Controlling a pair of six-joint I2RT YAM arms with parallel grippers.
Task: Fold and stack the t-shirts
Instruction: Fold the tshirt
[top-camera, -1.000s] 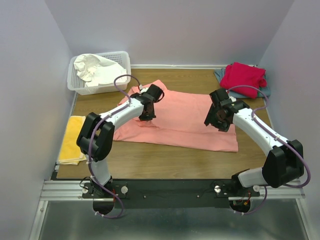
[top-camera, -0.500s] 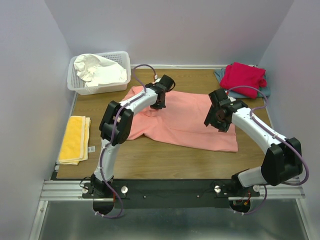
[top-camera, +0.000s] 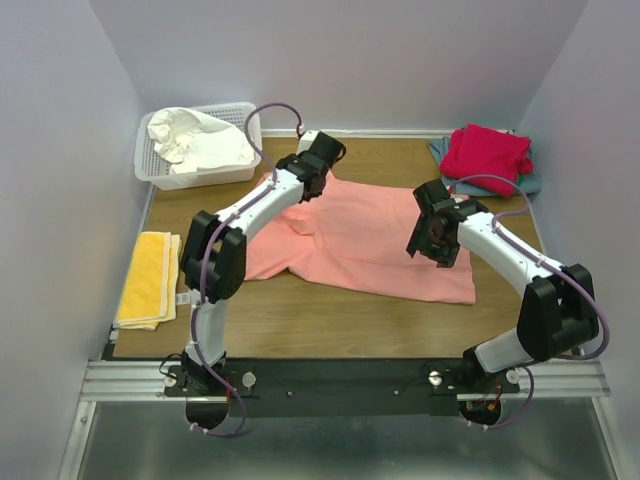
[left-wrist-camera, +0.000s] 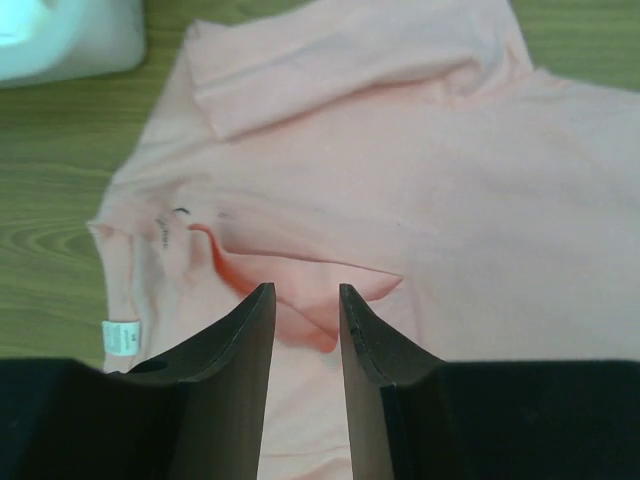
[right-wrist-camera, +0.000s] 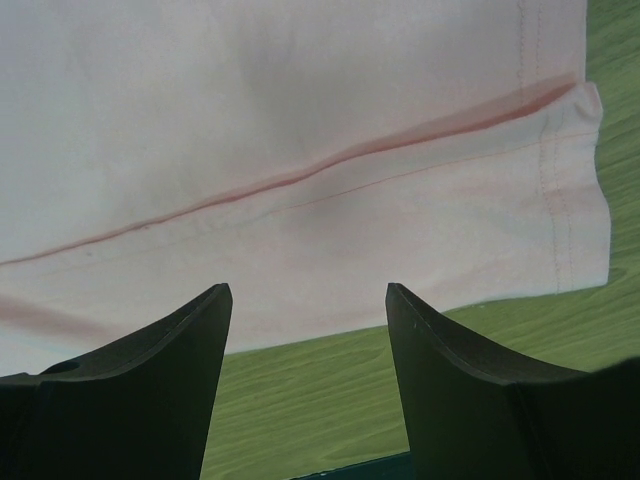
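Grip on pink shirt (top-camera: 370, 240) released: left tool (left-wrist-camera: 305, 295) half-open, right tool (right-wrist-camera: 308, 292) wide, both empty.

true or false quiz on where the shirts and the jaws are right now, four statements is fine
1. The white shirt lies in the basket. True.
2. The red shirt is in the basket too. False: it lies on the grey-blue shirt at the back right.
3. The right jaws stand open over the pink shirt's hem. True.
4. The left jaws grip the pink shirt. False: they stand apart above it, holding nothing.
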